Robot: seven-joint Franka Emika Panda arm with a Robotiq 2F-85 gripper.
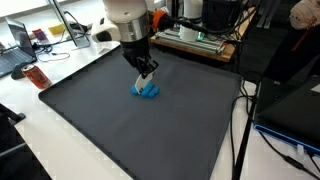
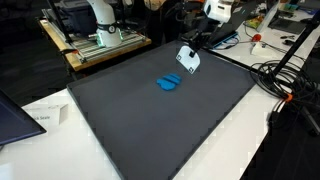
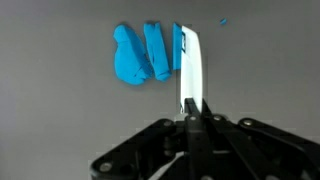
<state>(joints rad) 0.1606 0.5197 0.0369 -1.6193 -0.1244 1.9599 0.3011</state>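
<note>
My gripper (image 3: 193, 108) is shut on a thin white flat piece (image 3: 190, 65), which I see edge-on in the wrist view, sticking out beyond the fingertips. In both exterior views the gripper (image 1: 146, 68) (image 2: 190, 52) hangs over the dark grey mat (image 1: 120, 130) (image 2: 140, 125) with the white piece (image 2: 187, 59) tilted in its jaws. Three blue objects lie on the mat just under and beside the held piece. I cannot tell whether the piece touches them. A tiny blue speck (image 3: 222, 21) lies further off.
A laptop (image 1: 15, 55) and a red item (image 1: 36, 76) sit beyond one edge of the mat. A metal-framed machine (image 1: 200, 38) (image 2: 100, 40) stands behind it. Cables (image 2: 285, 80) run along one side, and papers (image 2: 42, 118) lie near a corner.
</note>
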